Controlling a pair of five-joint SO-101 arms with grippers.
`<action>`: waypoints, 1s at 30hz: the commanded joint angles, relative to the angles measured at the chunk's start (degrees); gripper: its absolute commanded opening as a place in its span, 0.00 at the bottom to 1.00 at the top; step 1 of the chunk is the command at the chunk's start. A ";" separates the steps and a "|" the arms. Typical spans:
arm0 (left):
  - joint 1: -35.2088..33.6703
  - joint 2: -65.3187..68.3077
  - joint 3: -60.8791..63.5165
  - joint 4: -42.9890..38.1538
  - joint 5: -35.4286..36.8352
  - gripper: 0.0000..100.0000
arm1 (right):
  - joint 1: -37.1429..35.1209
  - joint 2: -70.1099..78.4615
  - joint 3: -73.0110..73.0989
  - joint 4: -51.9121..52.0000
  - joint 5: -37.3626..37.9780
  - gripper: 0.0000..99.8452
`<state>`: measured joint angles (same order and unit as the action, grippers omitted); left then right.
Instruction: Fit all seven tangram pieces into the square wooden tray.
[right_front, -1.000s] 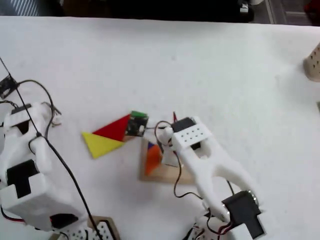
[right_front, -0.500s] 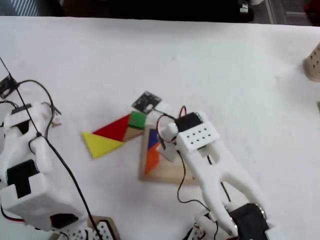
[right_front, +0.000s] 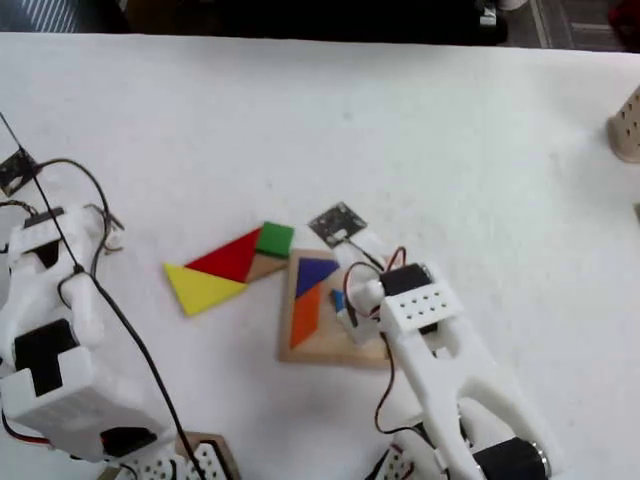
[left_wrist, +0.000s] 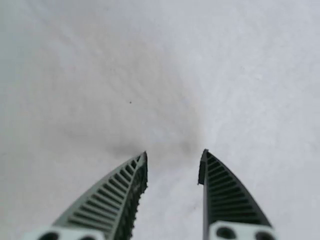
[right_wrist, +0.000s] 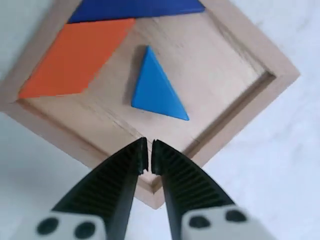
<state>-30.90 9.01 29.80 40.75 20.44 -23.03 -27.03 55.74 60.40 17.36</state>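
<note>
Pulled back from beside the green square piece (right_front: 274, 239), the right gripper (right_wrist: 149, 145) now hovers, nearly closed and empty, over the rim of the square wooden tray (right_wrist: 255, 42) on the white table (right_front: 450, 130). A small light-blue triangle (right_wrist: 155, 90) lies inside the tray. The left gripper (left_wrist: 172, 157) gapes narrowly above bare table.

Tray (right_wrist: 220, 55): floor bare on side nearest right arm (right_front: 440, 350), save small blue triangle (right_wrist: 155, 90) lying loose mid-floor. Orange parallelogram (right_wrist: 75, 57) and dark blue triangle (right_wrist: 135, 7) take up left and far sides.

Right gripper (right_wrist: 150, 150), fingers together, hangs over tray rim. Its arm overhangs tray's right side in high view and bars approach there.

Green square (right_front: 275, 239), red triangle (right_front: 230, 257), yellow triangle (right_front: 200, 288) and tan triangle (right_front: 265, 267) crowd table just beside tray's far left corner.

Left arm (right_front: 50, 340) bulks at left edge, well apart from pieces. Cream perforated object (right_front: 626, 125) at far right edge.

Wide bare table beyond pieces and to right. Left gripper (left_wrist: 174, 157) spread above bare table, gap between fingers free.
</note>
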 joint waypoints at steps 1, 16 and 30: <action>1.36 -0.75 -2.73 0.62 -0.53 0.18 | 1.54 -0.57 1.14 -3.03 -0.70 0.02; 1.98 -0.84 -1.76 0.70 -0.53 0.18 | 2.33 10.42 -2.55 -14.64 -0.88 0.02; 2.77 -0.84 -1.76 0.70 -0.53 0.18 | 7.60 28.18 -21.71 -15.08 -4.40 0.02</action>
<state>-29.93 9.01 29.80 40.75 20.44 -16.26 -0.31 39.65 43.34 14.29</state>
